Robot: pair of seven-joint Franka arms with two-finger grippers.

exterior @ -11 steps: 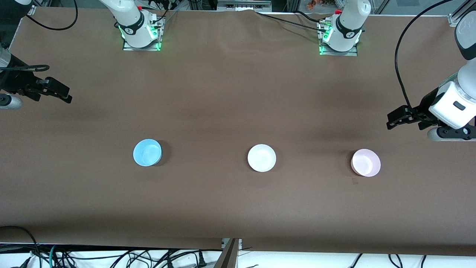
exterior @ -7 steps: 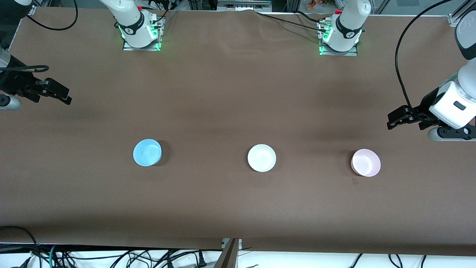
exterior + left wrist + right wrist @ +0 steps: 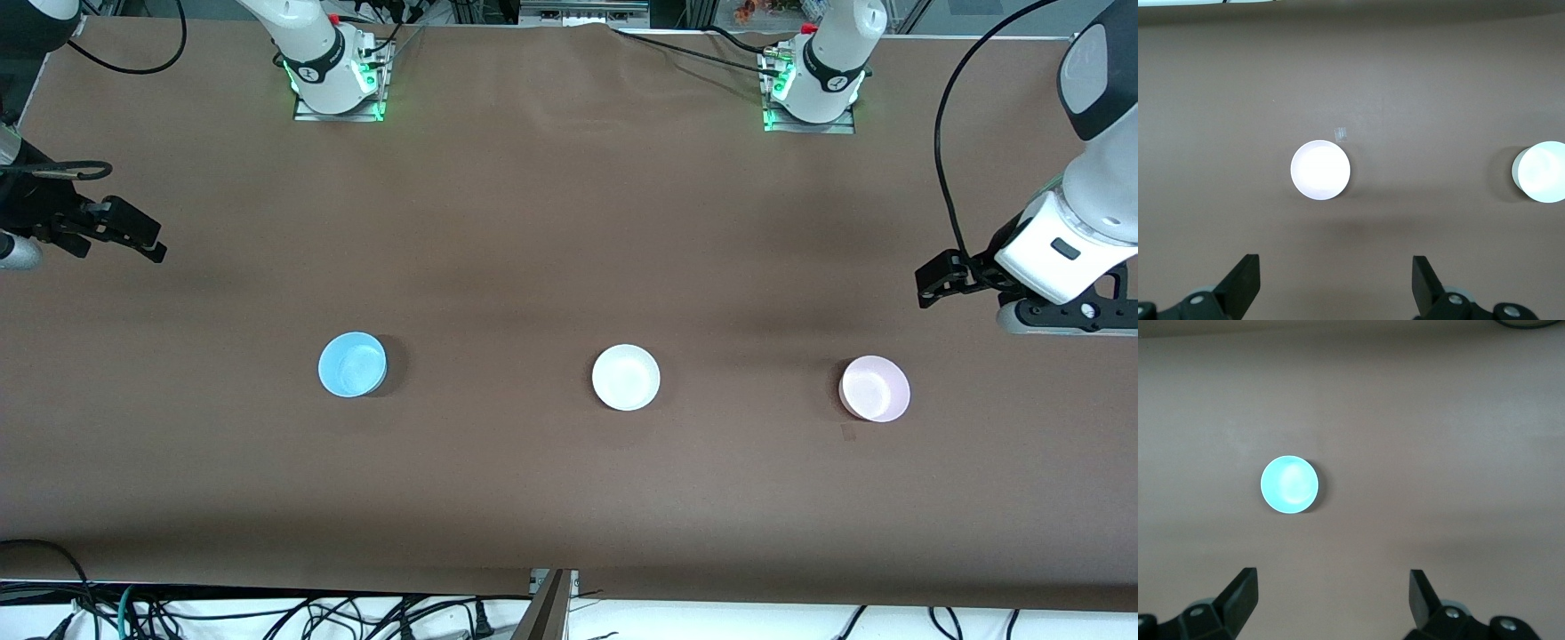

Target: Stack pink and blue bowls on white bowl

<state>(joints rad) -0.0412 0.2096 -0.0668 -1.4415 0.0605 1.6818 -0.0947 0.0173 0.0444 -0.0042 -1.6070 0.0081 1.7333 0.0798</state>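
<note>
Three bowls stand apart in a row on the brown table. The blue bowl (image 3: pixel 352 364) is toward the right arm's end, the white bowl (image 3: pixel 626 377) in the middle, and the pink bowl (image 3: pixel 875 388) toward the left arm's end. My left gripper (image 3: pixel 938 280) hangs open over bare table beside the pink bowl; its wrist view shows the pink bowl (image 3: pixel 1320 169), the white bowl (image 3: pixel 1541 171) and the empty left gripper (image 3: pixel 1336 280). My right gripper (image 3: pixel 142 236) hangs open over the table's edge at the right arm's end, with the blue bowl (image 3: pixel 1289 484) ahead of the empty right gripper (image 3: pixel 1333 593).
The two arm bases (image 3: pixel 336 80) (image 3: pixel 813 89) stand at the table's edge farthest from the front camera. A small bit of tape (image 3: pixel 847 433) lies on the table (image 3: pixel 569 222) beside the pink bowl. Cables hang off the edge nearest the front camera.
Both arms have shifted slightly: the left gripper has edged toward the table's middle, and the right gripper has drifted a little toward its end. The bowls have not moved.
</note>
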